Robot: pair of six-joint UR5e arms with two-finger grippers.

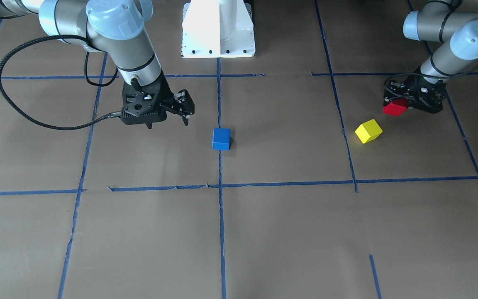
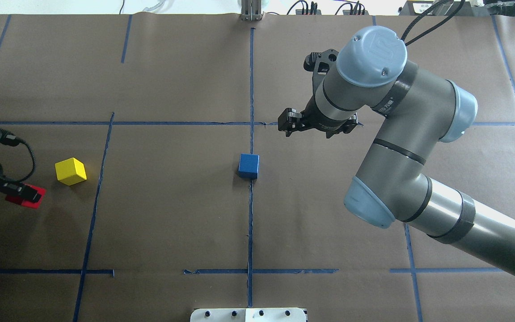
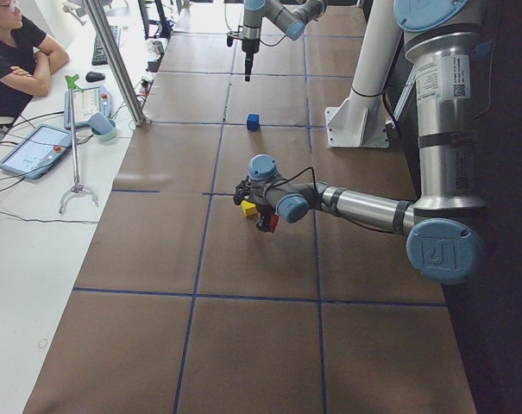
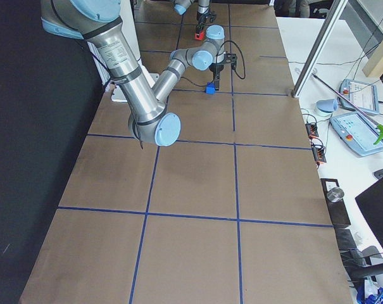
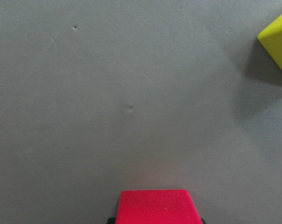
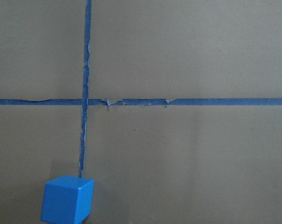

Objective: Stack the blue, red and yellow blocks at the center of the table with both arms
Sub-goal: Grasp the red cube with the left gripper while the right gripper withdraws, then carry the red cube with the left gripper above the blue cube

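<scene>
Robotics laboratory, manipulation test cell. Evidence: two industrial jointed arms, left arm (image 3: 364, 207) and right arm (image 2: 396, 179), flanking white pedestal base (image 1: 218, 33). Worktable (image 2: 172, 214) covered in brown paper, divided into large squares by blue tape lines (image 2: 250, 223). White side bench (image 3: 19, 259) carries teach pendant (image 3: 32, 151) and keyboard (image 3: 101, 47). Aluminium frame post (image 3: 114, 60) at table edge. Plugs and cables (image 2: 312, 9) along far edge. Seated person (image 3: 15, 65) at bench.

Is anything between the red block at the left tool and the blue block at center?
Only the yellow block, just beside that straight line, close to the red block; a lifted carry would likely clear it. Nothing else visible lies before the blue block.
</scene>
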